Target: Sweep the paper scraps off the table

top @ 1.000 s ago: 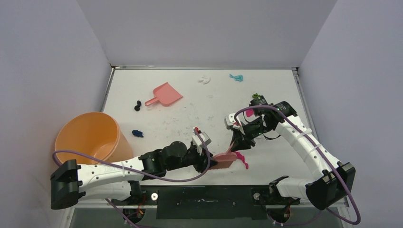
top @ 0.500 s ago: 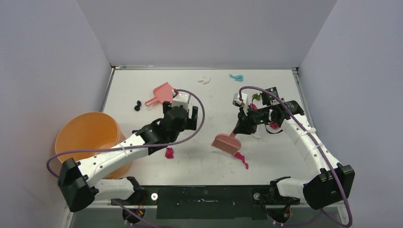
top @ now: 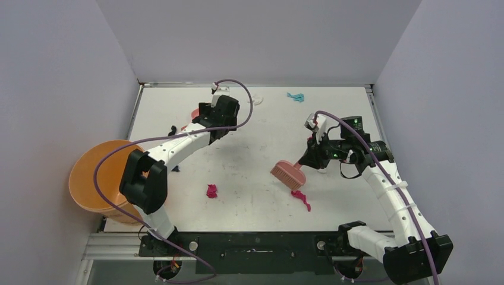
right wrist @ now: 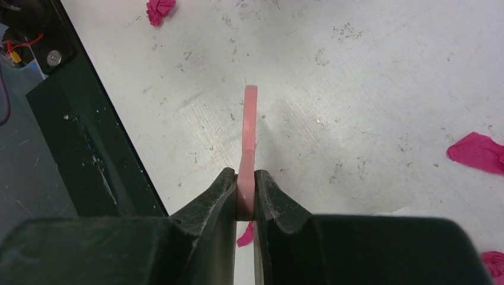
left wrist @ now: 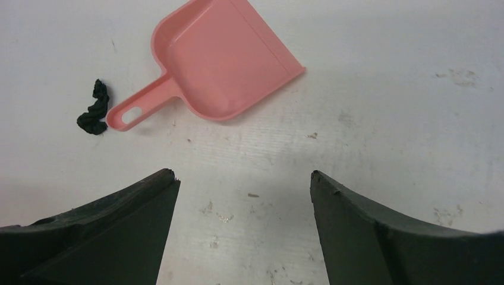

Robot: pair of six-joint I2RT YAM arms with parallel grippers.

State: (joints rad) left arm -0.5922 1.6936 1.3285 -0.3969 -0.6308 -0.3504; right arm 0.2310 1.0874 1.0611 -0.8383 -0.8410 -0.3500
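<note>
Overhead view: the left arm is reaching toward the far left of the white worktop [top: 249, 154]. Its left claw [top: 215, 116] is hanging over a pink dustpan [top: 194, 113], which is mostly hidden beneath it. The right claw [top: 313, 155] is carrying a pink brush [top: 288, 175], with the bristle head near the middle of the worktop. The paper scraps are lying scattered: a magenta scrap [top: 211, 190] toward the front, a magenta strip [top: 301, 199] just beside the brush head, and a teal scrap [top: 295, 96] and a white scrap [top: 257, 100] at the far edge. An orange bucket [top: 98, 178] is standing at the left edge.

Left wrist view: this shows the whole dustpan [left wrist: 223, 65] lying flat ahead. A black scrap [left wrist: 95, 108] is sitting just beside the end of its handle. The left claw [left wrist: 243, 178] is standing wide and empty. The step in hand is probably taking up the dustpan. It would go best with the jaws coming down square across the handle, clear of that scrap.

Right wrist view: only here is the grip plain. The right claw [right wrist: 245, 181] is pinching narrowly on the brush's thin handle [right wrist: 250, 119]. More magenta scraps [right wrist: 475, 151] are lying nearby.
</note>
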